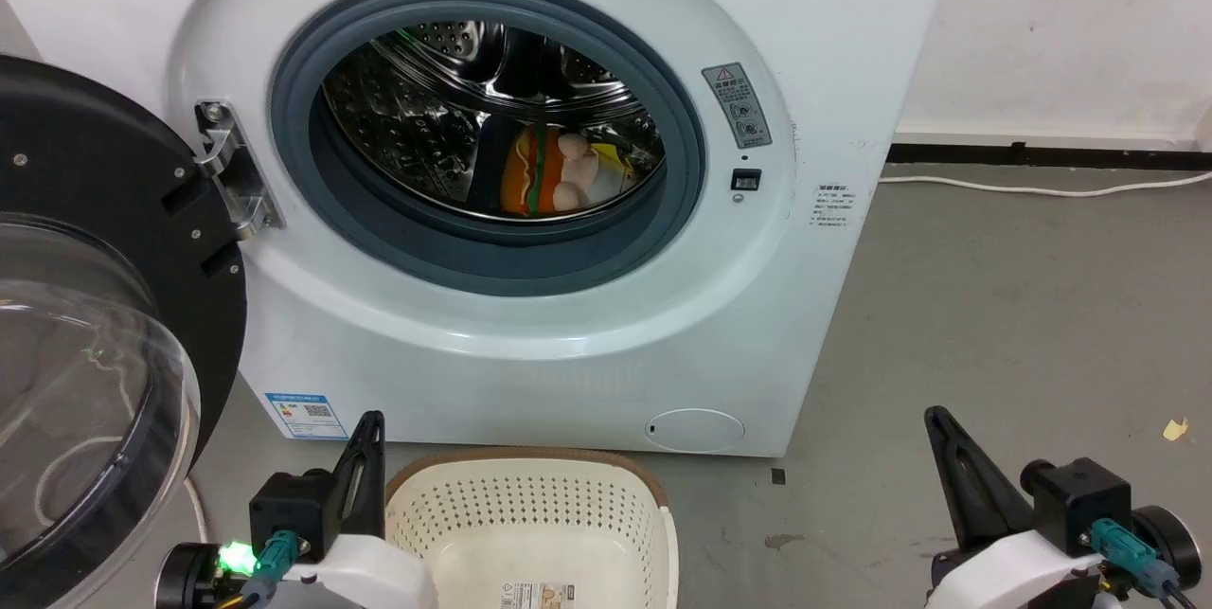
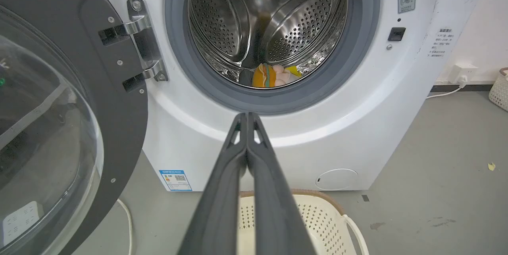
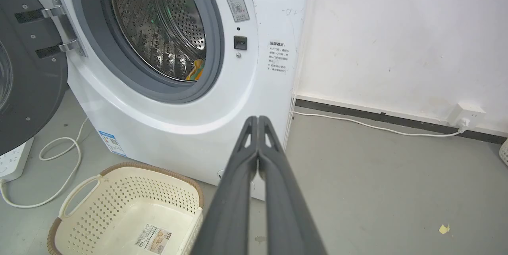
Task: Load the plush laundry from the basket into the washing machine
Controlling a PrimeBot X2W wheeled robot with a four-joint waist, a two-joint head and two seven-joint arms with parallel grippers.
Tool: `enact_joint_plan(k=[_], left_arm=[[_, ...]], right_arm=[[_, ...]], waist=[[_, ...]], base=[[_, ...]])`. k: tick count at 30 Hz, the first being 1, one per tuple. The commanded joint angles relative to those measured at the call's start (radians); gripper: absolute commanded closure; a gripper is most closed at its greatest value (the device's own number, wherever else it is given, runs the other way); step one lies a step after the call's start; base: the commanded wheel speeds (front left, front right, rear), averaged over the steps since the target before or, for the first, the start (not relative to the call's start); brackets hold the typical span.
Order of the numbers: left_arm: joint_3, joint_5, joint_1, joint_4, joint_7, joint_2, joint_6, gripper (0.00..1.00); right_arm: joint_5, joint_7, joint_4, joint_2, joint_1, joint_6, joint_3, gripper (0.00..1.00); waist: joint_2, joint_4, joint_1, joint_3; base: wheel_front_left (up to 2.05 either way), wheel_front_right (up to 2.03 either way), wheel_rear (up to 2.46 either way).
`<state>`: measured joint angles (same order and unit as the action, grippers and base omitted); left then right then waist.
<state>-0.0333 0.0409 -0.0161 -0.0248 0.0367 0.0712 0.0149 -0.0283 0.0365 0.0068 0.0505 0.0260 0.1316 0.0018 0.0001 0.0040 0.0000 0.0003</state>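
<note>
Grey floor [image 3: 377, 175] holds basket [image 3: 131, 191], its paper label [image 3: 152, 238] print illegible

washing machine [image 1: 530, 344]: white | gasket [image 1: 684, 202]: grey | drum [image 1: 417, 126]: shiny steel, dotted holes | door [image 1: 85, 164], left edge: black rim, clear bubble | bun plush [image 1: 521, 178]: orange, green-red stripes | doll [image 1: 579, 175]: peach, white, yellow | basket [image 1: 530, 505], lower centre: cream, hole grid, brown rim | floor [image 1: 994, 306]: grey

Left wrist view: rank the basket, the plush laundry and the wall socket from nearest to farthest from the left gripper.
From the left gripper, jaws shut:
1. basket, on the floor directly below it.
2. plush laundry, straight ahead, low in the washing machine drum.
3. wall socket, far right, on the wall beyond the machine.
</note>
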Motion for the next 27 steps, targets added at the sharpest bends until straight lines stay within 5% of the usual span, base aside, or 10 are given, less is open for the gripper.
enact_joint_plan(k=[1, 27], left_arm=[[0.007, -0.012, 0.013, 0.008, -0.004, -0.007, -0.003, 1.0], [0.033, -0.041, 0.016, 0.025, -0.037, -0.021, -0.015, 1.0]], right_arm=[[0.008, -0.004, -0.005, 0.0, -0.016, -0.001, -0.002, 1.0], [0.028, -0.037, -0.007, 0.0, -0.026, -0.001, -0.002, 1.0]], waist=[[-0.0001, 0.0, 0.0, 0.0], [-0.0001, -0.004, 0.0, 0.0]], base=[[0.0, 0.0, 0.0], [0.0, 0.0, 0.0]])
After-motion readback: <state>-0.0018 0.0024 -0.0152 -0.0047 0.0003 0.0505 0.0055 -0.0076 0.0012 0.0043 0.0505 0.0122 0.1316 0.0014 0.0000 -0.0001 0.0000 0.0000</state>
